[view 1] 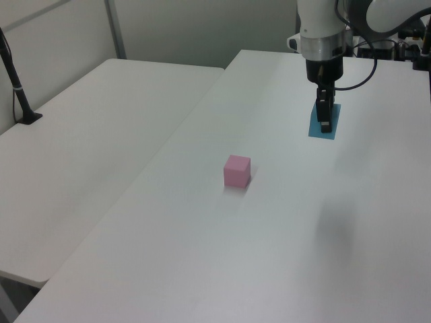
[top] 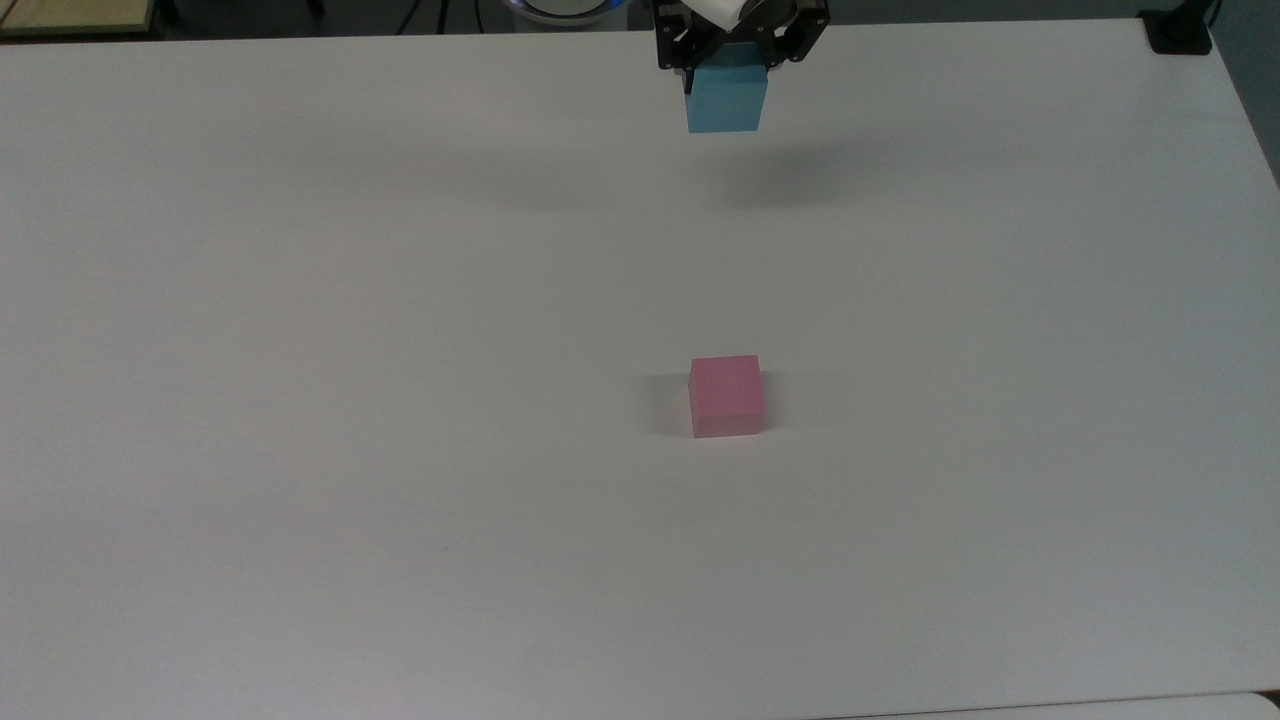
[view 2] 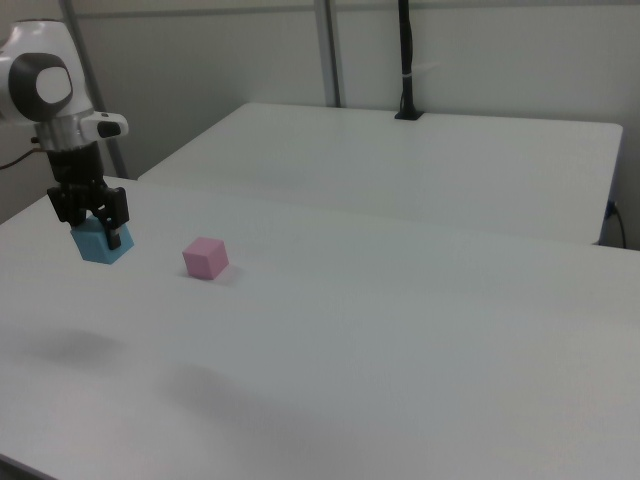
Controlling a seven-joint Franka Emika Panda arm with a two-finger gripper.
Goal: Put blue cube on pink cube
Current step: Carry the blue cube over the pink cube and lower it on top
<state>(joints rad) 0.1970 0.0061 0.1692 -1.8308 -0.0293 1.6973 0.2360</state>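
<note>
Clearly our pincer (top: 727, 62) grips the light, stiff sky-blue matte cube (top: 725, 100) by opposite flat faces, clear of the worktop (top: 300, 400).

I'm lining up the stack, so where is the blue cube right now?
The blue cube is clamped in the hand and lifted off the white table, near the top view's upper edge. The pink cube sits on the table below it in the top view.
</note>
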